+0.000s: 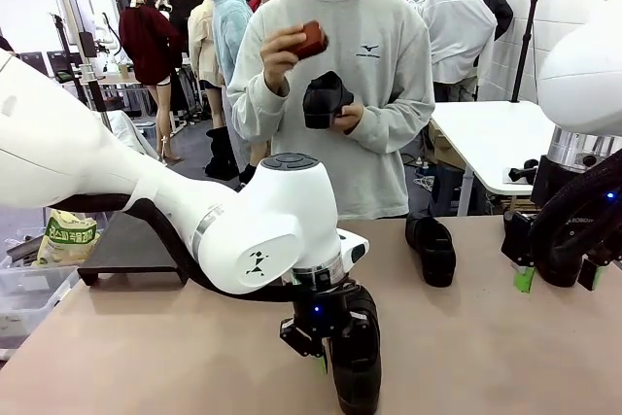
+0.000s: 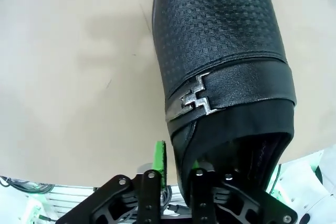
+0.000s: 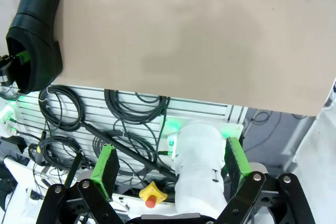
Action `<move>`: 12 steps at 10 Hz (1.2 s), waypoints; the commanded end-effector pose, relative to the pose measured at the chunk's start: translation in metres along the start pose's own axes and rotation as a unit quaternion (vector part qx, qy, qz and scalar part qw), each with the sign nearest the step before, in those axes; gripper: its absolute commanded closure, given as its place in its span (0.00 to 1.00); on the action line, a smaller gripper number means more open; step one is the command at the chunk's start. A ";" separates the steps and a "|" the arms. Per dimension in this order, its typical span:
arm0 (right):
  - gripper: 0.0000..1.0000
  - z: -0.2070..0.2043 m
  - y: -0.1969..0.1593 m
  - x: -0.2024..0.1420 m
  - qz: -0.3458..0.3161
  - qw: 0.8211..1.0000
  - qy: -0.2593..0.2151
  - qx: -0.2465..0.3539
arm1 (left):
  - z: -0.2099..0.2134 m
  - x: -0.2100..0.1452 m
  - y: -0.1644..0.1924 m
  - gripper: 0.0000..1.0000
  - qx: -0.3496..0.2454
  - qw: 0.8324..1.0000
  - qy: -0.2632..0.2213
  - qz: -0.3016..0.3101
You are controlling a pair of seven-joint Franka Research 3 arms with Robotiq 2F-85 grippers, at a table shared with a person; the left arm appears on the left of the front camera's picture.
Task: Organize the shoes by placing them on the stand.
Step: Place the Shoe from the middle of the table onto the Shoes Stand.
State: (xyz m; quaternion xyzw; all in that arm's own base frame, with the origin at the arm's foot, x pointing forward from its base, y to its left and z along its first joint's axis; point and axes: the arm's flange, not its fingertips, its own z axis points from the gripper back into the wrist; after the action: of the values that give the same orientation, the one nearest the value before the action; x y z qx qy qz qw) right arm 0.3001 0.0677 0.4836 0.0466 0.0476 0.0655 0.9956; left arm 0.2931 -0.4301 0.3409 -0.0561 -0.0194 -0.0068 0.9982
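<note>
At table (image 1: 117, 366) front, L gripper (image 2: 176, 166) pinching shoe (image 2: 220, 51)

The beige desk (image 1: 486, 357) is carrying a near shoe (image 1: 358, 366) at its front, a far shoe (image 1: 432, 252) farther back, and a black stand (image 1: 126, 245) at far left.

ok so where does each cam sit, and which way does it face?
Front: fixed between the arms on the robot's side, facing across the table at the person; left arm and right arm show.
Left wrist: looks down along the left gripper, whose fingers straddle the near shoe at its opening.
Right wrist: looks down past the open right gripper at the table's near edge and the cables.
Shared: all three show the near shoe.
</note>
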 end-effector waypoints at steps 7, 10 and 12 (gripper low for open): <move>0.00 0.001 0.000 0.003 -0.005 1.000 0.003 -0.004 | 0.041 -0.016 0.024 1.00 -0.006 0.999 0.007 0.035; 0.00 0.001 0.000 0.003 -0.005 1.000 0.003 -0.004 | 0.119 -0.034 0.113 1.00 -0.046 0.995 -0.089 0.031; 0.00 0.001 0.000 0.003 -0.005 1.000 0.003 -0.004 | 0.144 -0.022 0.178 1.00 -0.052 0.990 -0.133 0.024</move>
State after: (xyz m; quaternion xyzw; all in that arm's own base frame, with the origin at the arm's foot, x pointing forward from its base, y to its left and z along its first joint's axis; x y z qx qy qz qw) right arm 0.3003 0.0675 0.4836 0.0462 0.0477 0.0649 0.9957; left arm 0.2657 -0.2753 0.4596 -0.1047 -0.1263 0.0331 0.9859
